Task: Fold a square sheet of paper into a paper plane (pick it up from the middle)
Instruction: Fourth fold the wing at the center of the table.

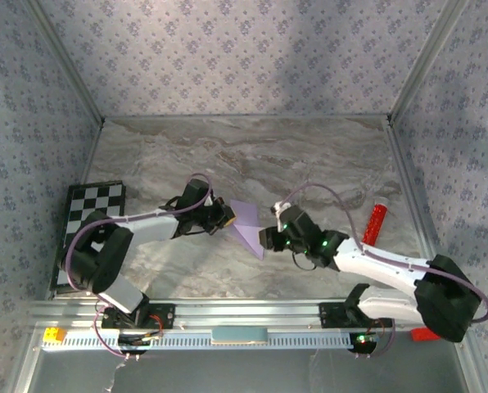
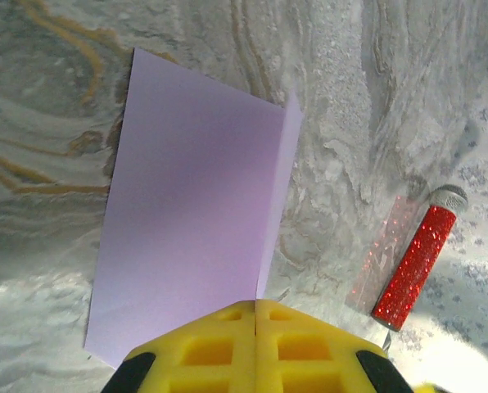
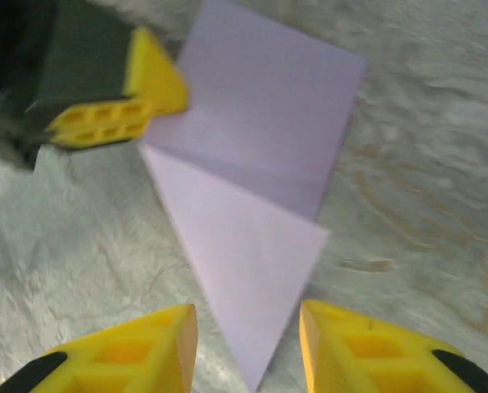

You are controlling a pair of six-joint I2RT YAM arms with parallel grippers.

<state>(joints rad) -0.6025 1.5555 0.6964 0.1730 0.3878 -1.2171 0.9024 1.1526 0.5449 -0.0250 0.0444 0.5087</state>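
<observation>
Folding in hand: your left gripper [image 2: 255,315] pinches the square sheet of paper [image 2: 191,213], right gripper [image 3: 246,313] parted astride its lower-frame tip; next, likely press it flat.

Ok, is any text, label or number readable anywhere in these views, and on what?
None readable. The lilac paper is blank, the chequered board has only squares, the red glitter tube shows no label, and the near rail has marks too small to read.
</observation>
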